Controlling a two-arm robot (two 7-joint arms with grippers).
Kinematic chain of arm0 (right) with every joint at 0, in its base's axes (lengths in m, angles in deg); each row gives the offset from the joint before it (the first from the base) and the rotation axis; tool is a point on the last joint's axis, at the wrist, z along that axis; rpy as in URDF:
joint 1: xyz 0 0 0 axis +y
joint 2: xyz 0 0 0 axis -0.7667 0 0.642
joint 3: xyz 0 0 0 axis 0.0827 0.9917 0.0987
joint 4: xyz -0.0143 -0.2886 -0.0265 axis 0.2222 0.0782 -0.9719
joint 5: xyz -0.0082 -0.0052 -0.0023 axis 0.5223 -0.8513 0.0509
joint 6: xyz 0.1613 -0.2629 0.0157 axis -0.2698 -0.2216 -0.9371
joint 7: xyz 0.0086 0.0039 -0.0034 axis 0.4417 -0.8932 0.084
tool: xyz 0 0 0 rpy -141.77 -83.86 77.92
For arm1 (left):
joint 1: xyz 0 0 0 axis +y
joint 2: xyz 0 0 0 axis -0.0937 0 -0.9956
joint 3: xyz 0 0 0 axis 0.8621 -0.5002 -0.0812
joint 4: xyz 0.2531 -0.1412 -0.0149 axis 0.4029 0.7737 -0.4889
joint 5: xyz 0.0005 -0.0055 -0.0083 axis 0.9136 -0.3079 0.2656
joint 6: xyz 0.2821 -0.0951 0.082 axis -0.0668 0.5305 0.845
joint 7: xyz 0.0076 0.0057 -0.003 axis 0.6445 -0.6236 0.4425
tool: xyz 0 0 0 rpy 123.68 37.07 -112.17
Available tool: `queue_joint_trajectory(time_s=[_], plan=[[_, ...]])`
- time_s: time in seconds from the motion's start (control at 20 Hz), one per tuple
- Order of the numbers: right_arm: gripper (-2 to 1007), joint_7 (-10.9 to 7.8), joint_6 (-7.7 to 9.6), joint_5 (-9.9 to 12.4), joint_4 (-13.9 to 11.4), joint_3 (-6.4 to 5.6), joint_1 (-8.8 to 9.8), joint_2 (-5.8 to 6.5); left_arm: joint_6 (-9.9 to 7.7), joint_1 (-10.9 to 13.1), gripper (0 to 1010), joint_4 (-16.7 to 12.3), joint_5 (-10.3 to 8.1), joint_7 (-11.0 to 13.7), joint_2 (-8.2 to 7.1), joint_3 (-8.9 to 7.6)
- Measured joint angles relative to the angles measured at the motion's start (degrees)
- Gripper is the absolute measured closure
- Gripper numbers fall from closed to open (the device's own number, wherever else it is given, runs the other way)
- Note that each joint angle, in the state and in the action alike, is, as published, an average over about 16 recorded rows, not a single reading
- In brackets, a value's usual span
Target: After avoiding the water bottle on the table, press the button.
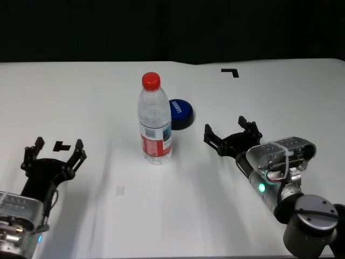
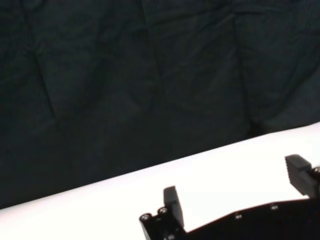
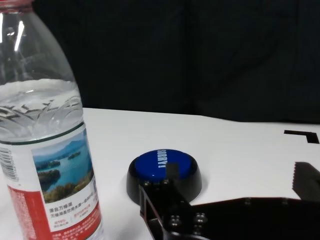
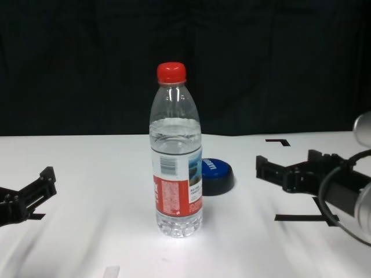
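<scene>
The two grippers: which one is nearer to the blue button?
The right gripper. It is open, just to the right of the button; the left gripper, also open, sits far off past the water bottle.

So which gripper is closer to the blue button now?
The right. The right gripper, open, sits just to the right of the button and slightly nearer the robot. The left gripper, also open, is far off to the left, beyond the water bottle.

Black curtain point(image 1: 172, 29) behind surface, creased folds. Black L-shaped tape mark point(image 1: 230, 71) near curtain, right side. Second black tape mark point(image 1: 61, 145) and pale tape patch point(image 1: 119, 190) well away from curtain, left.
</scene>
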Motion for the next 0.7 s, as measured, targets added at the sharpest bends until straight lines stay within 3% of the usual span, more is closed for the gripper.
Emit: queue_joint_trajectory(time_s=[0.7], plan=[[2,-1.60,1.17,1.11,-4.42,1.34,4.73,1.89,0.00,0.00,7,0.00,0.00,0.00,0.00,0.00]])
